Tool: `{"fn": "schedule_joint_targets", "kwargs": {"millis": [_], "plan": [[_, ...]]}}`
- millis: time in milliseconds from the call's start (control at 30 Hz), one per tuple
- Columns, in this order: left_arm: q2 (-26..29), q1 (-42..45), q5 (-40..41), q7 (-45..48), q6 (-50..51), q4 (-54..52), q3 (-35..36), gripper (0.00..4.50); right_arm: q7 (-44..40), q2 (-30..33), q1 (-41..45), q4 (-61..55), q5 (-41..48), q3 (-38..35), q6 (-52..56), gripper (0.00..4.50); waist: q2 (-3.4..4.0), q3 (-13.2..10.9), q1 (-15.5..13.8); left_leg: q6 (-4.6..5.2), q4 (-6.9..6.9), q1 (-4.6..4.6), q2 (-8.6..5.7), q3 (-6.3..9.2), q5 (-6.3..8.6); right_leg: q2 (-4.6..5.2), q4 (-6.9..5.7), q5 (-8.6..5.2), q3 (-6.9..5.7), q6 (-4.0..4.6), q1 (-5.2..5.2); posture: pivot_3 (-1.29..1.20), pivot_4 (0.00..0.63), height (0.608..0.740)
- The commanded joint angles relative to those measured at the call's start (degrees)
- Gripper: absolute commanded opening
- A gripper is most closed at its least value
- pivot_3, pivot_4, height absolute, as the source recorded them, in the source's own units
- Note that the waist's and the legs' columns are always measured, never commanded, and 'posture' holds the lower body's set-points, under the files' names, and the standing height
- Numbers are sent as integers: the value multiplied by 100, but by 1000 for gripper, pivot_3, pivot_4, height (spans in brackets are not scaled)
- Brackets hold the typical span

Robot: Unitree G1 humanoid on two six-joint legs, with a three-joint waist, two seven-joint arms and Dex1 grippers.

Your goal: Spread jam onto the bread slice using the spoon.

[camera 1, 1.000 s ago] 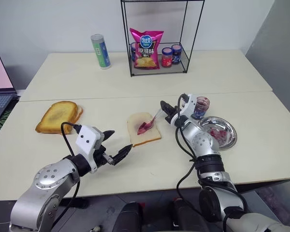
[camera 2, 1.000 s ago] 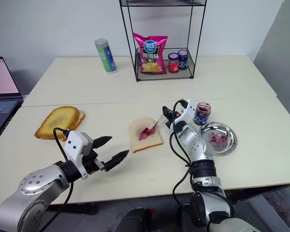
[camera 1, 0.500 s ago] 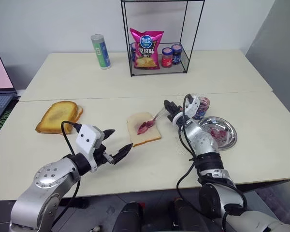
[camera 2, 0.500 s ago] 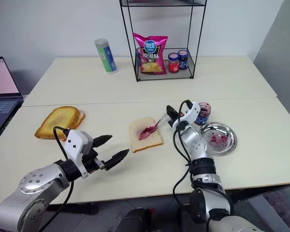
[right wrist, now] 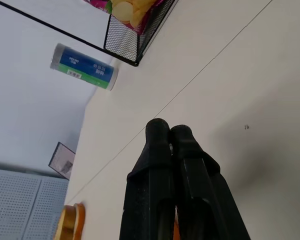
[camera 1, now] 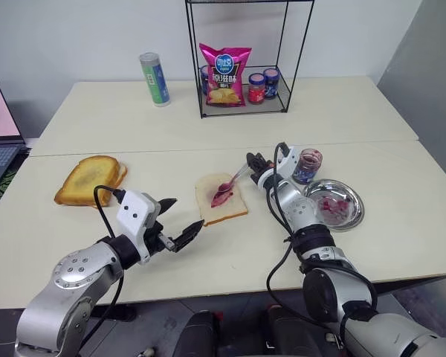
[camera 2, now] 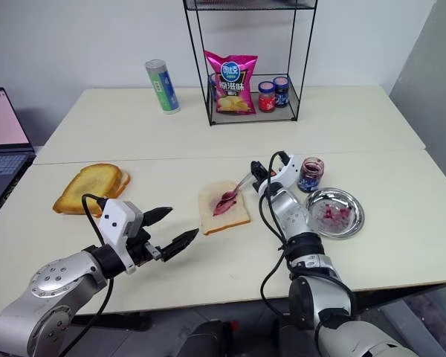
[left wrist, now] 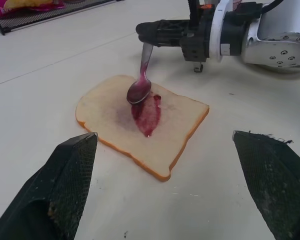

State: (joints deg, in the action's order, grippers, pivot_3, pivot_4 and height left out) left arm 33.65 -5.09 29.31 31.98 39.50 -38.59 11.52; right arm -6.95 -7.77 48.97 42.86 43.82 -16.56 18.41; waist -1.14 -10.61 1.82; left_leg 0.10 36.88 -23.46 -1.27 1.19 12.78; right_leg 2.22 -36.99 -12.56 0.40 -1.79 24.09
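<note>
The pale bread slice (camera 1: 221,204) lies on the table near its middle, with a streak of red jam (left wrist: 147,114) in its centre. My right gripper (camera 1: 252,161) is shut on the handle of the small silver spoon (left wrist: 140,89), just right of the slice. The spoon slopes down to the left, and its jam-smeared bowl rests on the slice at the streak's upper end. My left gripper (camera 1: 182,215) hangs open above the table, a short way in front and left of the slice, with nothing between its fingers.
A round steel dish (camera 1: 356,216) with jam smears and an open jam jar (camera 1: 308,165) stand right of the right gripper. Toasted slices (camera 1: 91,178) lie at the left. At the back are a wire rack (camera 1: 284,74) with a chip bag and jars, and a green can (camera 1: 154,77). A laptop (camera 1: 0,130) sits at the far left.
The right forearm has swung in closer to the slice and its wrist has rolled a little; the spoon's bowl stays on the bread. The left arm has not moved.
</note>
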Motion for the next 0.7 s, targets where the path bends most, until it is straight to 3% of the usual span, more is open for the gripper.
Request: {"fn": "schedule_joint_targets", "kwargs": {"millis": [33, 433, 700], "plan": [[4, -61, 67, -22, -104, -202, 38, 4500, -194, -978, 486, 117, -111, 203, -177, 35, 0, 0, 3, 0, 0, 0, 0, 0, 0, 0, 0, 0, 1, 0, 0, 0, 150, 740], [15, -112, 67, 13, -151, -193, 9, 4500, -586, -827, -344, -993, -742, 1415, 74, 35, 1, -1, 5, 0, -5, 1, 3, 1, 0, 2, -1, -1, 0, 3, 5, 0, 150, 740], [21, -108, 52, 31, -157, -174, -8, 4500, -631, -166, -930, -1776, -913, 1674, 495, 35, 0, 0, -2, -1, -2, 1, 3, 2, 0, 5, 2, -1, -1, 2, 0, 0, 150, 740]]}}
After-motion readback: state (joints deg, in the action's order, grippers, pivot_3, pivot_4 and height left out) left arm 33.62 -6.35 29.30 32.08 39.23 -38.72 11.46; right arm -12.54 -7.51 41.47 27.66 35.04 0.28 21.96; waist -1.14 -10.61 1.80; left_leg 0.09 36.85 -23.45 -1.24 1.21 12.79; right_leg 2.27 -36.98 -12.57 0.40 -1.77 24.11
